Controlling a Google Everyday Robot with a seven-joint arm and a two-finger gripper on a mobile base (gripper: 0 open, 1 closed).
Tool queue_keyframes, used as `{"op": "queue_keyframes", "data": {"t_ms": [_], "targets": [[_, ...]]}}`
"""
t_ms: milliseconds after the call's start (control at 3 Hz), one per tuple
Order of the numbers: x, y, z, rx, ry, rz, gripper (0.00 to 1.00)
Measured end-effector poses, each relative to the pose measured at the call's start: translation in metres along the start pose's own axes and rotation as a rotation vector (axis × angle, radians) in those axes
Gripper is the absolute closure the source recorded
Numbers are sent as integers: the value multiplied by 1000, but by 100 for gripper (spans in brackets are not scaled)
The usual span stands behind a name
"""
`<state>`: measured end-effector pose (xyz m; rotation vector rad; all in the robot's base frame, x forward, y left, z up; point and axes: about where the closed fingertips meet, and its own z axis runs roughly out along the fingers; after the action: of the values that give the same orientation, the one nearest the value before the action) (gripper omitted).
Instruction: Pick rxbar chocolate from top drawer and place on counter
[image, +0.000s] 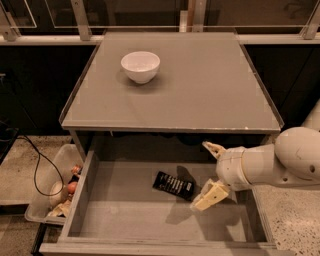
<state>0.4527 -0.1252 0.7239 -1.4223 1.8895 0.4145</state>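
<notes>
Nearest, the wide shallow grey drawer (125, 215) stands open, a small flat black rxbar chocolate bar (173, 184) lying on its floor. Just right of it hangs the cream two-finger gripper (212, 172), fingers apart. Beyond, a white bowl (140, 66) sits on the matte grey table (210, 95).

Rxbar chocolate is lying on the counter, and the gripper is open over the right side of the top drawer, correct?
No. The camera view shows the rxbar chocolate on the floor of the top drawer, not on the counter, where only the white bowl stands. The gripper is indeed open over the drawer's right side.
</notes>
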Motion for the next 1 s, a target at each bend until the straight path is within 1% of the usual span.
{"op": "queue_keyframes", "data": {"t_ms": [333, 667, 1000], "targets": [[1, 0, 27, -10, -24, -5, 0], [4, -1, 53, -8, -34, -30, 0], [9, -1, 72, 4, -36, -55, 0]]}}
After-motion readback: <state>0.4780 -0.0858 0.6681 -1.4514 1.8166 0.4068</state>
